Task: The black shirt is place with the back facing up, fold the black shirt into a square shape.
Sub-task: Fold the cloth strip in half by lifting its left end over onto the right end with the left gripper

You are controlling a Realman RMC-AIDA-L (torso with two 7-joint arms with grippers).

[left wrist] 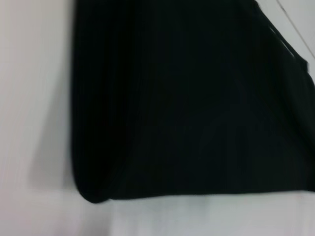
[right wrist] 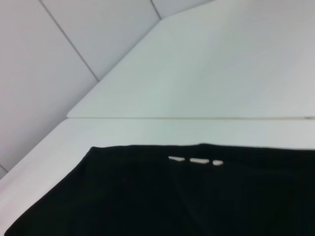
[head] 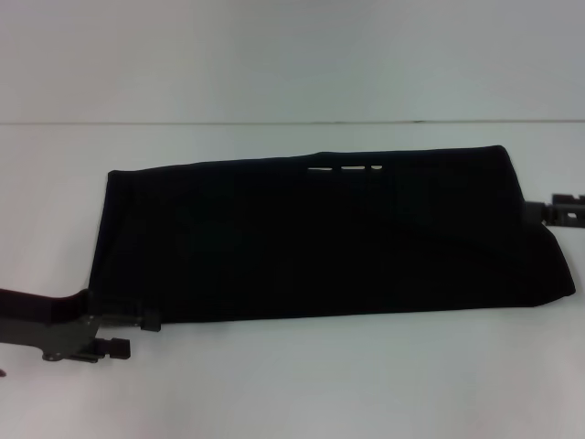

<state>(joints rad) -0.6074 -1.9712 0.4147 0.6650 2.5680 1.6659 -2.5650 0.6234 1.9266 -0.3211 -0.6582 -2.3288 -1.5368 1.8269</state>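
The black shirt (head: 320,238) lies folded into a long band across the desk's (head: 292,393) middle — left gripper (head: 137,334) at its near-left corner, right gripper (head: 559,208) at its right edge — the left claw is apart; whether the right claw is apart or together, I cannot tell

Even, diffuse light is washing the white table (head: 292,393) bright, casting almost no shadows. The black shirt (head: 320,238) is reading as a flat dark mass, its folds lost. The left wrist view is blurring softly, most toward nine o'clock.
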